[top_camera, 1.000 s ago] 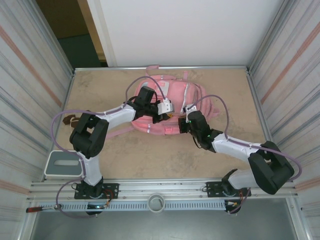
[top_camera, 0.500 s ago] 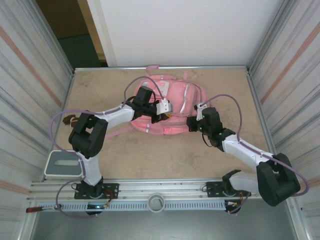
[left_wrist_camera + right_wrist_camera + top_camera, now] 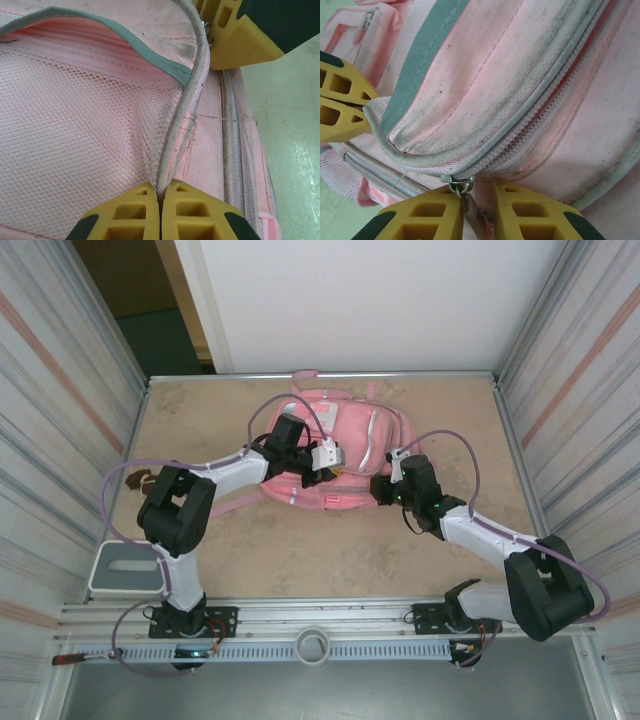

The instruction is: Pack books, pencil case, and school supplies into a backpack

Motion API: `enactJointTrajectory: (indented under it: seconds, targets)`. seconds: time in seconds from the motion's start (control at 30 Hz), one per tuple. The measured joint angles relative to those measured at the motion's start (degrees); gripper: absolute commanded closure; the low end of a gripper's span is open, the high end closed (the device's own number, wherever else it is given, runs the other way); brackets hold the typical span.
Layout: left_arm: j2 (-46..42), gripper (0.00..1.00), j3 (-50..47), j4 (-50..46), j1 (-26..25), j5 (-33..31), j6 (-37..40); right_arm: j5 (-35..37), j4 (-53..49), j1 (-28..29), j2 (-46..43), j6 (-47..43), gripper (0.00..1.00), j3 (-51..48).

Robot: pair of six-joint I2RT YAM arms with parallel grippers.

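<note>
1. Two grippers work at the backpack (image 3: 335, 445), which lies flat at the far middle of the counter (image 3: 250, 550).
2. The left gripper (image 3: 159, 196) is clenched on the grey piping (image 3: 185, 115) of a flap edge and holds it up off the mesh (image 3: 75, 115) beneath.
3. The right gripper (image 3: 476, 194) has its fingers slightly apart with the zip pull (image 3: 462, 187) between them. Whether the pull is pinched or lies loose, I cannot tell.
4. Zip: the teeth look parted on the stretch running away from the slider. Toward the left gripper the seam looks closed.
5. Contents: the inside is hidden apart from the mesh. The books, pencil case and supplies cannot be confirmed as packed.
6. Judgement: the step in hand concerns the zip, not loading. If the items are already inside, only the open stretch of zip is left to close. If they are not, all loading remains.
7. Risk, as judged: the small pull could slip from loosely set fingers, and the held flap could sag into the zip's path.
</note>
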Motion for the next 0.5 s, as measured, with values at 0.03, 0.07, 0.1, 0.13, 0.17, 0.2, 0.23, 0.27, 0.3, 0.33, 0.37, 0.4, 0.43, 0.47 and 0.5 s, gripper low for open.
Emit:
enactJointTrajectory:
  seconds: [0.03, 0.07, 0.1, 0.13, 0.17, 0.2, 0.23, 0.27, 0.3, 0.33, 0.37, 0.4, 0.43, 0.47, 0.5]
  targets:
    - [0.0, 0.94, 0.0, 0.0, 0.0, 0.0, 0.0, 0.3, 0.0, 0.0, 0.0, 0.0, 0.78, 0.0]
    - [0.0, 0.94, 0.0, 0.0, 0.0, -0.1, 0.0, 0.6, 0.0, 0.1, 0.0, 0.0, 0.78, 0.0]
    - [0.0, 0.94, 0.0, 0.0, 0.0, -0.1, 0.0, 0.9, 0.0, 0.1, 0.0, 0.0, 0.78, 0.0]
    - [0.0, 0.94, 0.0, 0.0, 0.0, -0.1, 0.0, 1.3, 0.0, 0.1, 0.0, 0.0, 0.79, -0.1]
    - [0.0, 0.94, 0.0, 0.0, 0.0, -0.1, 0.0, 1.6, 0.0, 0.1, -0.1, 0.0, 0.79, -0.2]
    - [0.0, 0.94, 0.0, 0.0, 0.0, -0.1, 0.0, 1.9, 0.0, 0.1, -0.1, -0.1, 0.80, -0.4]
    - [0.0, 0.94, 0.0, 0.0, 0.0, -0.1, 0.0, 2.1, 0.0, 0.1, -0.2, -0.2, 0.81, -0.6]
    - [0.0, 0.94, 0.0, 0.0, 0.0, -0.1, 0.0, 2.1, 0.1, 0.1, -0.2, -0.2, 0.83, -0.7]
    - [0.0, 0.94, 0.0, 0.0, 0.0, -0.1, 0.0, 2.1, 0.2, 0.1, -0.3, -0.4, 0.84, -0.9]
    - [0.0, 0.94, 0.0, 0.0, 0.0, -0.1, 0.0, 2.3, 0.3, 0.2, -0.4, -0.6, 0.86, -1.0]
    - [0.0, 0.94, 0.0, 0.0, 0.0, -0.1, 0.0, 2.4, 0.5, 0.2, -0.5, -0.9, 0.88, -1.1]
    - [0.0, 0.94, 0.0, 0.0, 0.0, -0.1, 0.0, 2.3, 0.5, 0.4, -0.6, -1.0, 0.90, -1.3]
    - [0.0, 0.94, 0.0, 0.0, 0.0, -0.1, 0.0, 2.3, 0.7, 0.6, -0.7, -1.2, 0.93, -1.5]
    - [0.0, 0.94, 0.0, 0.0, 0.0, -0.1, 0.0, 2.3, 0.8, 0.8, -0.9, -1.3, 0.95, -1.6]
    - [0.0, 0.94, 0.0, 0.0, 0.0, -0.1, 0.0, 2.3, 0.9, 0.8, -1.0, -1.3, 0.96, -1.7]
